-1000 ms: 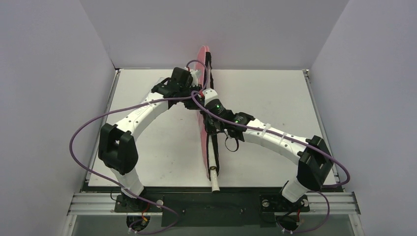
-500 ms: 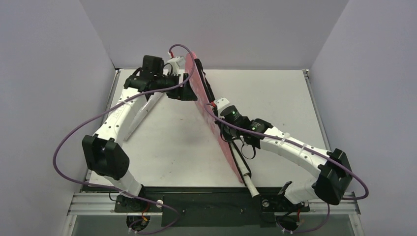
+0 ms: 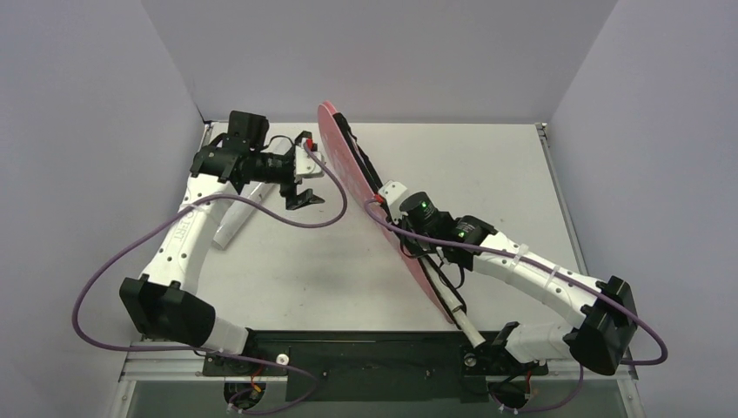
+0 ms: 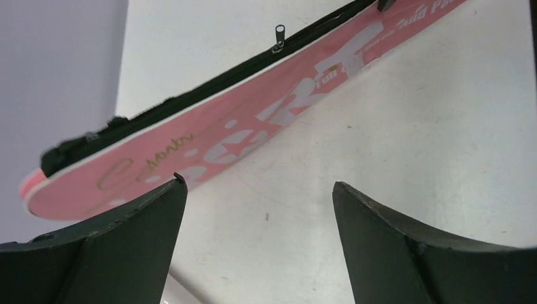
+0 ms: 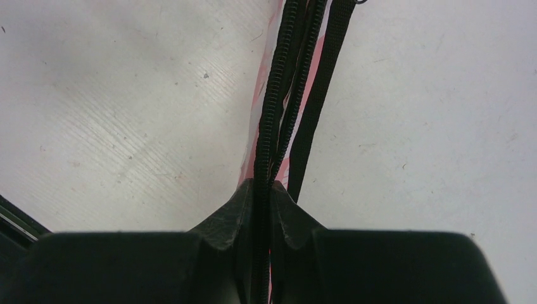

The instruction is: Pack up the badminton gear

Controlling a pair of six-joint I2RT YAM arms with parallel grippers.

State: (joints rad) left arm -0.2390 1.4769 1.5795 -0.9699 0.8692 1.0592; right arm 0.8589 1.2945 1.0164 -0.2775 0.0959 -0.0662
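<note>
Pink cover [image 3: 346,170]: we saw it on edge, long axis running far-centre to near-right.
Right tool [image 5: 261,190]: clamped on its zipper edge [image 5: 266,126].
Left tool [image 3: 306,181]: we found it spread wide, empty, left of the far end.

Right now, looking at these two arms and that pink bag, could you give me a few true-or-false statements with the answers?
1. The left gripper is open and holds nothing. True.
2. The right gripper is open and clear of the bag. False: it is shut on the zipper edge of the pink cover.
3. The pink cover lies flat on the table. False: it stands on its edge, tilted.
4. A white cylindrical piece pokes out past the cover's near end. True.
</note>
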